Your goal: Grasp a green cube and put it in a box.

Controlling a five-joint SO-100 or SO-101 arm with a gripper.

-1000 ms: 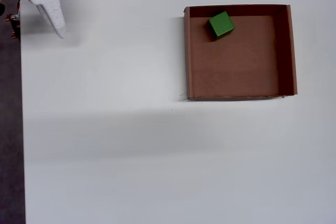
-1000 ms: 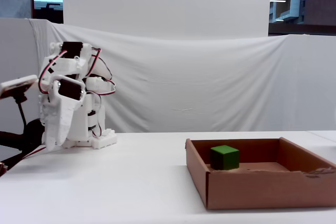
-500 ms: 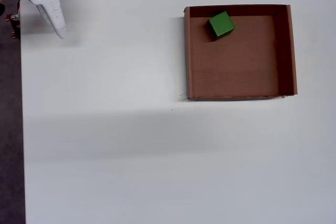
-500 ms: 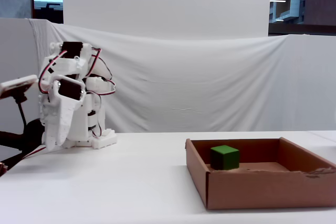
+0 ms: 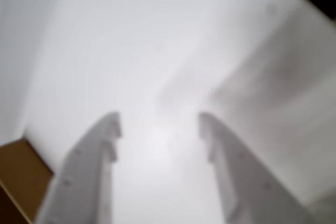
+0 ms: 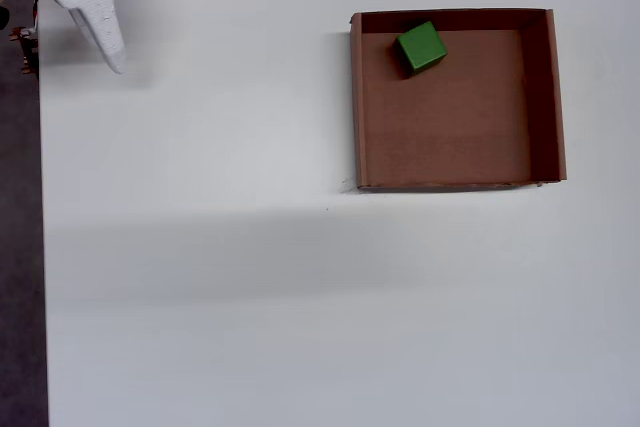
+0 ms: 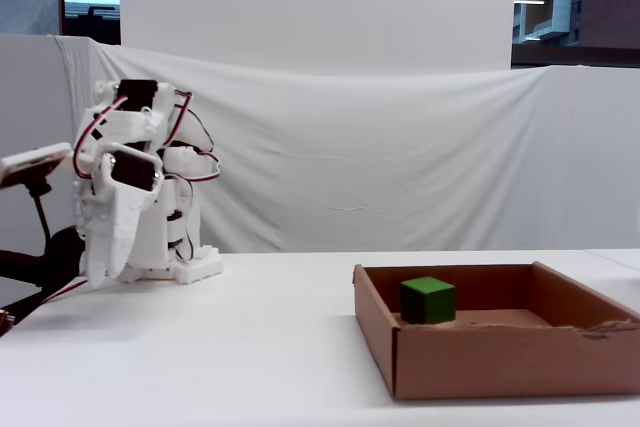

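The green cube point(image 6: 421, 46) lies inside the box point(image 6: 357, 107), on its brown floor near the far left corner in the overhead view. The fixed view shows the cube point(image 7: 428, 299) behind the left part of the box's front wall point(image 7: 500, 357). My gripper point(image 6: 112, 57) is folded back at the arm's base in the top left corner, far from the box, pointing down point(image 7: 105, 267). The wrist view is blurred: my gripper point(image 5: 157, 124) is open, its two white fingers point(image 5: 89, 166) apart with only white table between them.
The white arm's base point(image 7: 165, 247) stands at the table's left end against a white cloth backdrop. The dark table edge point(image 6: 20, 247) runs down the overhead view's left side. A brown corner point(image 5: 16, 177) shows at the lower left of the wrist view.
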